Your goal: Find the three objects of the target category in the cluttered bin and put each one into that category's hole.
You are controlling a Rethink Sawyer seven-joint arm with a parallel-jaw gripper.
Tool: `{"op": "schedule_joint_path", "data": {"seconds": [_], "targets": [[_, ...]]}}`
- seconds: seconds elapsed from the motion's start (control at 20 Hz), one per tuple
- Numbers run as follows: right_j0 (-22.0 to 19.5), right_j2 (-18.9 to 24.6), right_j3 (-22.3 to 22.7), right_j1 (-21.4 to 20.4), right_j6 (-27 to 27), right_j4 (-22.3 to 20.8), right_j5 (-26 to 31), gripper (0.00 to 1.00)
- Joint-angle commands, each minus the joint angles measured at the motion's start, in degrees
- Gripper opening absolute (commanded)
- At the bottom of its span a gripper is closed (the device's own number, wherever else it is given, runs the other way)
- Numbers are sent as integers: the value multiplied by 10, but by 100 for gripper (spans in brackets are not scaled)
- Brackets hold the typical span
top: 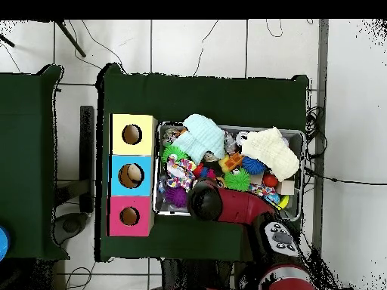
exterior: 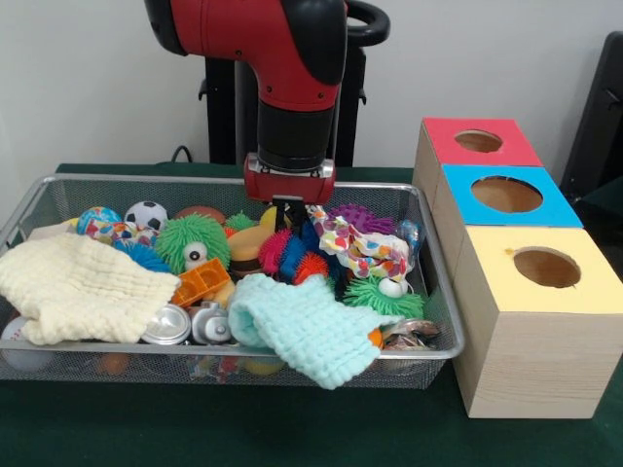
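Observation:
The wire mesh bin holds a heap of toys and cloths; it also shows in the overhead view. Two silvery cans lie side by side at the bin's near wall, between a cream cloth and a mint cloth. A crumpled silvery thing lies at the near right corner; I cannot tell if it is a can. My gripper hangs low over the bin's far middle, just behind blue and red spiky toys. It is apart from the cans. In the overhead view the arm hides it.
Three wooden boxes with round holes stand right of the bin: red top, blue top, yellow top. A green fuzzy toy, a soccer ball, an orange block and a patterned cloth crowd the bin.

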Motion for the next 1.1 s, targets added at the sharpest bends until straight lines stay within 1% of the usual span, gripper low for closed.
{"op": "schedule_joint_path", "data": {"seconds": [0.05, 0.45, 0.8, 1.1], "targets": [[-18, 8, 58, -8, 113, 13, -10, 0], [-16, 3, 60, -20, 114, 19, 0, 0], [-8, -5, 58, -35, 114, 26, 23, 0], [-8, -5, 72, -50, 117, 36, 29, 0]]}}
